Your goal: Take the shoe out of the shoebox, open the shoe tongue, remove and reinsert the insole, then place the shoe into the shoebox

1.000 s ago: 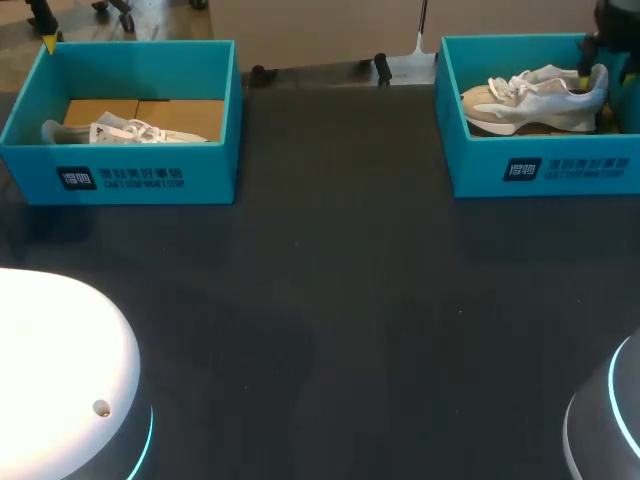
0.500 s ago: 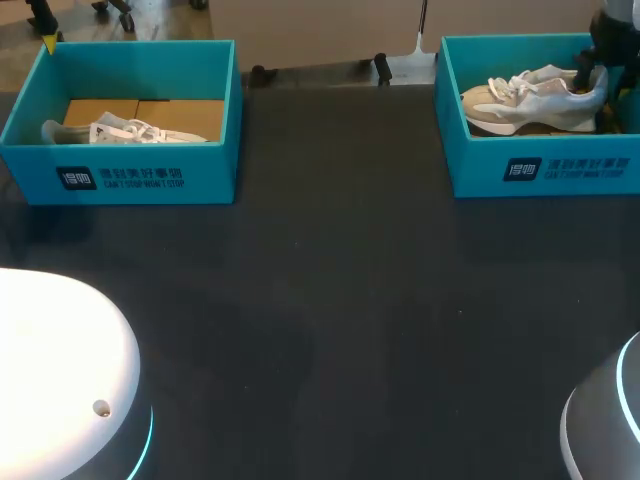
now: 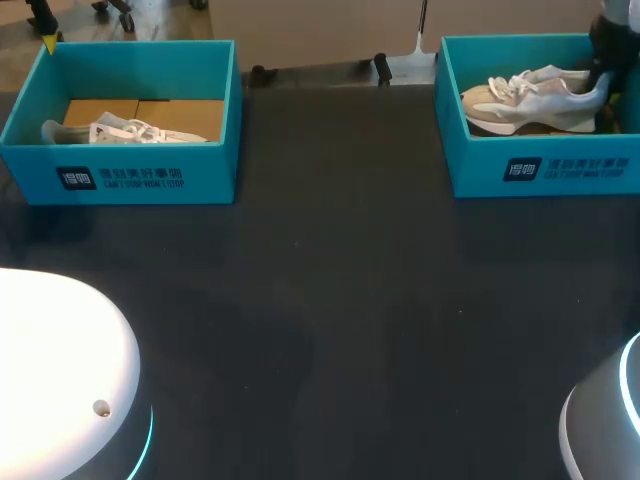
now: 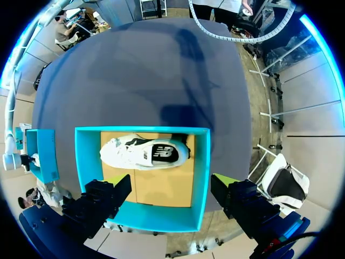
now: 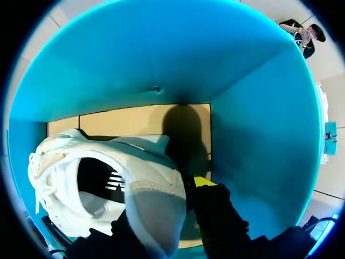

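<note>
- While the dark table in front of the right shoebox carries no shoe, the very first step, the lift-out, looks to be the one in hand.
- Inside the right shoebox sits the pale shoe, toe towards the box's left wall and heel towards its right wall. The heel end stands a touch higher than the toe.
- Down at that right end is the right gripper, and it is pinching the shoe's heel. One yellow-tipped finger is wedged between the heel and the box's right wall. The other is on the heel's opposite side, mostly hidden beneath it.
- That looks a sensible hold. The heel is the stiff part, so it makes a firm handle, and it leaves the tongue and the opening free for the insole work to come.
- One thing to watch is the toe, which could catch the box's left wall if the shoe comes up at a slant.
- Well apart from the right shoebox, across the table to its left, stands the left shoebox. A second shoe sits upright on the cardboard floor there.
- Above that far box hangs the left gripper, fingers spread wide and touching nothing. By the look of it, it is parked clear of the right arm's work.
</note>
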Controlling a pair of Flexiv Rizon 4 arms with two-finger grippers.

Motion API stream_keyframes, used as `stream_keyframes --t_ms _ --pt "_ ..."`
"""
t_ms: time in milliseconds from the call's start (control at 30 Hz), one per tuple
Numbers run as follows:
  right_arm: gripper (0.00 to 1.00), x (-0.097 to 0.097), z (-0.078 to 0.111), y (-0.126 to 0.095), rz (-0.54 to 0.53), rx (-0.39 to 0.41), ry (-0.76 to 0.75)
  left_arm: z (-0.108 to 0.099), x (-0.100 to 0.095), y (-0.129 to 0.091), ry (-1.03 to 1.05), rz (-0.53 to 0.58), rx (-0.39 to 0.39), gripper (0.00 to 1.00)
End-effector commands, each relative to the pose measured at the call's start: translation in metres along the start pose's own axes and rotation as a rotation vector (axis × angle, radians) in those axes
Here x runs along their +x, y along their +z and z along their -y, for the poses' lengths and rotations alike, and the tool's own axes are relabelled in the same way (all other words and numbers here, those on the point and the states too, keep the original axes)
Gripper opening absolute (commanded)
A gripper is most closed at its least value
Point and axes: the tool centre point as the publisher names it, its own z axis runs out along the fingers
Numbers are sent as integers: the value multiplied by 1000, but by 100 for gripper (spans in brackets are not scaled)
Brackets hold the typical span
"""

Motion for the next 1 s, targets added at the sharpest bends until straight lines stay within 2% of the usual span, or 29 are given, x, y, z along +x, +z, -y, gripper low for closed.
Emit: stream_keyframes --t_ms 33,333,533,1000 --pt "0 2 -2 -4 2 80 -7 -1 1 0 1 -2 2 100" --pt "0 -7 13 -37 -10 19 -20 -1 1 0 1 -2 2 100" --pt "0 -9 27 -64 5 10 -50 -1 1 0 1 -2 2 100" --pt "0 -11 36 -151 45 -59 -71 -1 1 0 1 -2 2 100"
